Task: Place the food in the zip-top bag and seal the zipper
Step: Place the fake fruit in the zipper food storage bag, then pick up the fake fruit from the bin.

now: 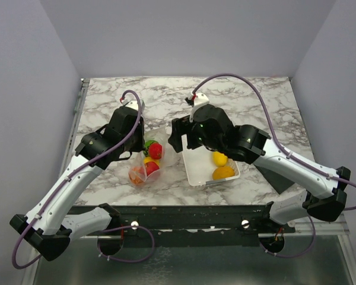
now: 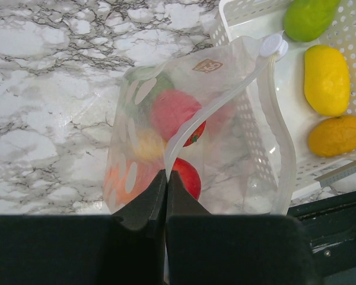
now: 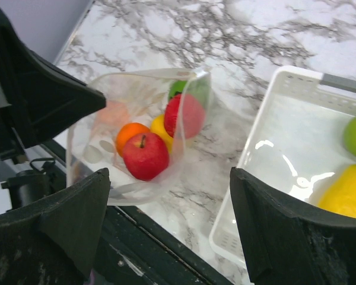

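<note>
Three fruits (image 2: 326, 80) lie in the basket (image 2: 243, 24); several more sit inside the bag (image 2: 136, 119) on the tabletop (image 2: 47, 89) just beside it. The left tool (image 2: 166, 178), pressed together, pinches the zipper (image 2: 225, 98) strip, likely to hold the mouth open. The right tool (image 3: 169, 199) hangs spread and empty between them, ready to fetch.

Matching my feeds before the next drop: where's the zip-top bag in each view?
Top external: zip-top bag just left of centre.
Left wrist: centre, edge pinched by the left end effector.
Right wrist: left of centre.
Shared landmark: white basket, beside it in every view.
</note>
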`<move>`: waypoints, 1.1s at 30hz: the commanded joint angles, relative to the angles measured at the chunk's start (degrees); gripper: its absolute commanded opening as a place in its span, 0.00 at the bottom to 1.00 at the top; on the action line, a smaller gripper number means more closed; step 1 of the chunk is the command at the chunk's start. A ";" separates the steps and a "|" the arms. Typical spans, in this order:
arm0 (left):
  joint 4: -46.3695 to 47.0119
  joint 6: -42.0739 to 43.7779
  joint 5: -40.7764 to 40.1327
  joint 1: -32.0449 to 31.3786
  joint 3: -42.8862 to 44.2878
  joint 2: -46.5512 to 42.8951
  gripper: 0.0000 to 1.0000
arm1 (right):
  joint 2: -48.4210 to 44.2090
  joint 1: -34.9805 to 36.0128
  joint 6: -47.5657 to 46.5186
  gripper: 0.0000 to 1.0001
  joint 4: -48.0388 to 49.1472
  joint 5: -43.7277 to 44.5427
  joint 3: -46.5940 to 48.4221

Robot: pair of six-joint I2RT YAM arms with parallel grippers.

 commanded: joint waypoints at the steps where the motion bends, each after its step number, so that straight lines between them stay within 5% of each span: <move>1: 1.40 0.14 0.46 0.00 -0.10 0.47 0.00 | -3.09 0.41 1.67 0.86 -4.74 8.85 -3.22; 21: 2.43 0.34 1.42 0.00 -1.22 0.66 0.00 | -5.63 -1.29 12.34 0.83 -21.89 17.52 -14.70; 33: 2.60 0.67 1.54 0.02 -2.11 -0.32 0.00 | -1.40 -7.81 11.02 0.89 -18.95 11.71 -20.78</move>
